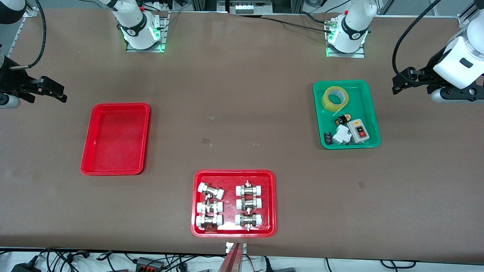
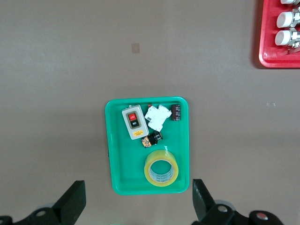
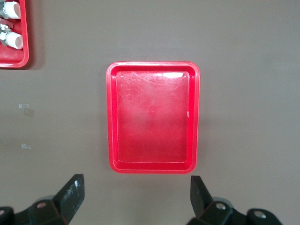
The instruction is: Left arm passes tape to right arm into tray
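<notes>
Nearest the camera sits the fittings tray [image 1: 233, 204] — not part of this job. The tape [image 1: 335, 99] lies flat in the green tray [image 1: 368, 109], at its end closest to the robots' bases, clear of the small switches [image 1: 349, 130], so it looks easy to reach. The left gripper [image 2: 136, 204] hangs high beside that tray, jaws spread. The right gripper [image 3: 133, 197], also spread, waits near the plain red tray [image 1: 87, 151] — bare tabletop between.

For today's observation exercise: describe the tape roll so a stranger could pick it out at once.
Find the green tray toward the left arm's end of the table. The tape lies in its end farthest from the front camera. It is the only yellow ring there, beside small electrical parts.
</notes>
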Robot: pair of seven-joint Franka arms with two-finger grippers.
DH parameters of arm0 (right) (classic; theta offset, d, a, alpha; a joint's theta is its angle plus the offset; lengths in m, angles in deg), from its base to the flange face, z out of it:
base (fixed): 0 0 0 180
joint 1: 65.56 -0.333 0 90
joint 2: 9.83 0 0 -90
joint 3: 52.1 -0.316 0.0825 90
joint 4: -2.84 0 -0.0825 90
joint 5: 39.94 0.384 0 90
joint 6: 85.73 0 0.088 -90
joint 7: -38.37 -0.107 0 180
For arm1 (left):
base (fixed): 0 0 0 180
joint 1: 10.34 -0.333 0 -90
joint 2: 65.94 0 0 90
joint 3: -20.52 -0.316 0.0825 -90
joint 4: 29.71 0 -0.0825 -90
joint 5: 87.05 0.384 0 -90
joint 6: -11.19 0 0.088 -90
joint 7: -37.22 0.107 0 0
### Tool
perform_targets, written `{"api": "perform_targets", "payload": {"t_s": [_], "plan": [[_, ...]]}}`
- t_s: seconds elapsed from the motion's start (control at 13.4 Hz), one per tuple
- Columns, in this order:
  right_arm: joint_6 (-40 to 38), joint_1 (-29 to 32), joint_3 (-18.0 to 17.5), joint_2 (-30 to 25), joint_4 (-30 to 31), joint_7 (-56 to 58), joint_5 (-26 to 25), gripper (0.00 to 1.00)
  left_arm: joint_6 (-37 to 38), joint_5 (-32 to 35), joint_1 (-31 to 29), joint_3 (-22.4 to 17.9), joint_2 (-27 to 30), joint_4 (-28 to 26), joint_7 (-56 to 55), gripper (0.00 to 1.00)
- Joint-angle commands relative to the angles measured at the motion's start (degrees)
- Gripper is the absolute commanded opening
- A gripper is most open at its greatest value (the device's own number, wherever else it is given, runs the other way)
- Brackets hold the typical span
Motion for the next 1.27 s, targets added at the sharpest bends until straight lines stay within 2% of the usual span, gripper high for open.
{"api": "perform_targets", "payload": {"t_s": [0.0, 0.6, 0.74, 0.89, 1.19], "plan": [[-0.6, 0.7, -0.8, -1.3, 0.6, 0.2, 0.0, 1.00, 1.2, -0.6, -0.6, 0.2, -0.6, 1.8, 2.9, 1.00], [-0.3, 0.7, -0.8, -1.1, 0.6, 0.2, 0.1, 1.00, 2.0, -0.4, -0.2, 0.1, -1.5, 1.6, 3.5, 1.00], [0.2, 0.7, -0.8, -0.5, 0.6, 0.1, 0.5, 1.00, 8.2, -0.6, -0.5, 0.2, -3.9, 1.2, 4.0, 1.00], [-0.1, 0.7, -0.8, -0.5, 0.6, 0.1, 0.6, 1.00, 8.5, -1.8, -0.2, 0.3, -5.2, -4.8, 3.4, 1.00], [-0.3, 0.8, -0.8, -0.4, 0.6, 0.2, 0.2, 1.00, -8.6, -4.7, -0.6, 0.4, -3.4, -26.6, 2.7, 1.00]]}}
